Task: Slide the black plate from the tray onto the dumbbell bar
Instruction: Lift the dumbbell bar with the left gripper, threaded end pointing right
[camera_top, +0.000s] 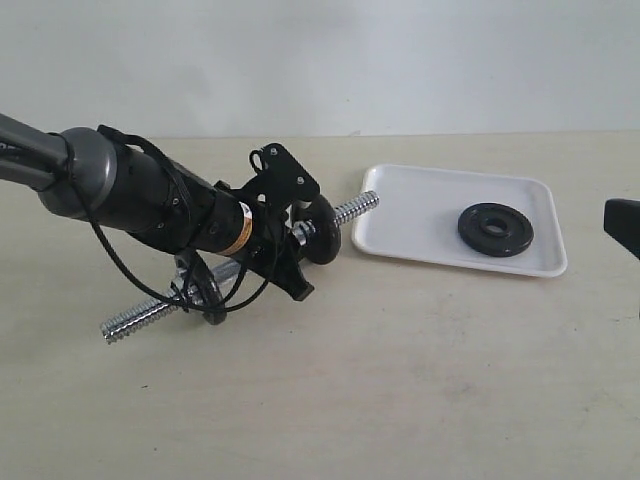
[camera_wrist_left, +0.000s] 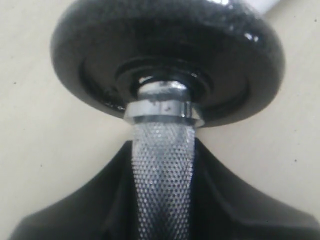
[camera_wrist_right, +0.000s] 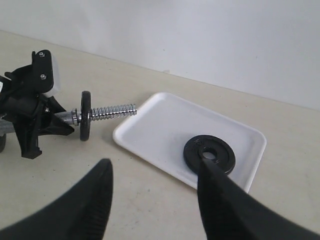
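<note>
My left gripper (camera_top: 285, 245) clamps the dumbbell bar (camera_top: 355, 207) to steady it, while my right gripper (camera_wrist_right: 152, 175) (jaws apart, empty) hovers short of the black plate (camera_top: 475, 230) lying in the tray (camera_top: 420, 200).

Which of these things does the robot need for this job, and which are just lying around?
Needed: loose plate, tray, bar, left gripper (gripping the bar), right gripper (open).
Just there: second plate already on the bar, table.

right gripper (camera_top: 622, 225) cropped, dumbbell bar (camera_top: 140, 318) partly hidden
</note>
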